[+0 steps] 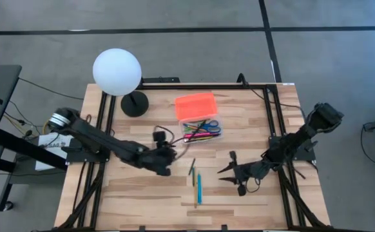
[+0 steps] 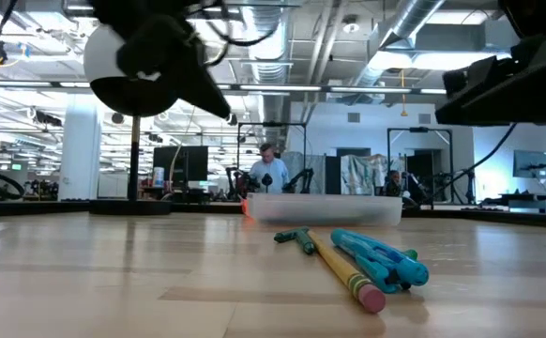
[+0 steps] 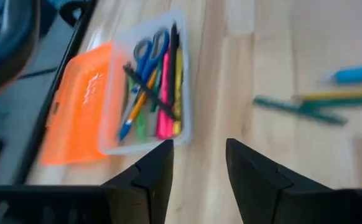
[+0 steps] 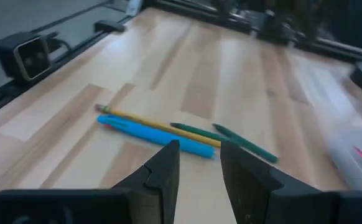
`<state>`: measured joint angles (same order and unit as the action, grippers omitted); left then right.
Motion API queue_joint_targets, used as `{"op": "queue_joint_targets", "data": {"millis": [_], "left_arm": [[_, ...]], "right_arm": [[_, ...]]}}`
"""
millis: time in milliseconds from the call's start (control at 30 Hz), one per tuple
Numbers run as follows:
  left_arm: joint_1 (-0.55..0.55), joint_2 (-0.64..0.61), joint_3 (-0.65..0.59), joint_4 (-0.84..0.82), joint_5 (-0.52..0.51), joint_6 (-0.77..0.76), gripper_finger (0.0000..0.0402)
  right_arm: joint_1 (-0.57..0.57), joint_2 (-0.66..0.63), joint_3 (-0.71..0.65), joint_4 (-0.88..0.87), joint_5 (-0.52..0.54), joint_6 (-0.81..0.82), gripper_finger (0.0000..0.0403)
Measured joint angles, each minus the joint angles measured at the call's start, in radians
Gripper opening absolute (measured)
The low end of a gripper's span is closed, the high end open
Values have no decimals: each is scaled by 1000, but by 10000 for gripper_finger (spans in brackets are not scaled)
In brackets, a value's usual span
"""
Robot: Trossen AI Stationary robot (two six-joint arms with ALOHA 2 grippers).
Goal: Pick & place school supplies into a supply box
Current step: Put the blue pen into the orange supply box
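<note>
Blue marker (image 4: 153, 135) just ahead of open, empty right claw (image 4: 198, 163).

Motion blur smears the green pen (image 3: 299, 107), and the frame edge crops the blue marker (image 3: 357, 74).

Table (image 1: 142, 193): pale wood planks, streaked light and tan, framed by black rails.
Supply box (image 1: 203, 137): clear plastic walls.
Lid (image 1: 195, 106): bright orange, lying open beside the box.
Scissors (image 3: 151, 51): blue handles, inside the box.
Box contents: pink marker (image 3: 165, 93), yellow pen (image 3: 178, 74), green marker (image 3: 141, 124), an orange-and-blue pen (image 3: 134, 112), one black pen (image 3: 151, 93) across them.
Loose blue marker (image 1: 199, 189): light turquoise blue.
Loose pencil (image 2: 343, 269): yellow with a pink eraser.
Loose green pen (image 1: 192, 167): dark green.
Lamp (image 1: 116, 72): white globe on a black base.
Left gripper (image 3: 196, 174): black fingers.
Right gripper (image 4: 198, 168): black fingers.
Floor (image 1: 174, 58): grey with dark lines.
</note>
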<state>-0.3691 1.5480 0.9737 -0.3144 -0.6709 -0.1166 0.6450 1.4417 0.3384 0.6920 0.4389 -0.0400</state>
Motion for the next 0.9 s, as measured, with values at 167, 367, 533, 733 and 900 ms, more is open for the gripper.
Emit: {"op": "queue_joint_targets", "data": {"millis": [167, 367, 533, 733, 900], "left_arm": [[-71, -140, -342, 457, -32, -39, 142], [-194, -170, -599, 893, -139, -51, 142], [-268, -159, -657, 1050, -241, 36, 142], [-292, -160, -656, 1065, -251, 69, 141], [-291, -159, -656, 1063, -232, 66, 141]], "right_arm": [[-35, 150, 90, 63, -72, -127, 111], [-84, 281, 262, 65, -255, -275, 111], [-134, 367, 400, -61, -365, -283, 111], [-182, 473, 549, -297, -365, -227, 111], [-188, 476, 596, -397, -365, -209, 111]]}}
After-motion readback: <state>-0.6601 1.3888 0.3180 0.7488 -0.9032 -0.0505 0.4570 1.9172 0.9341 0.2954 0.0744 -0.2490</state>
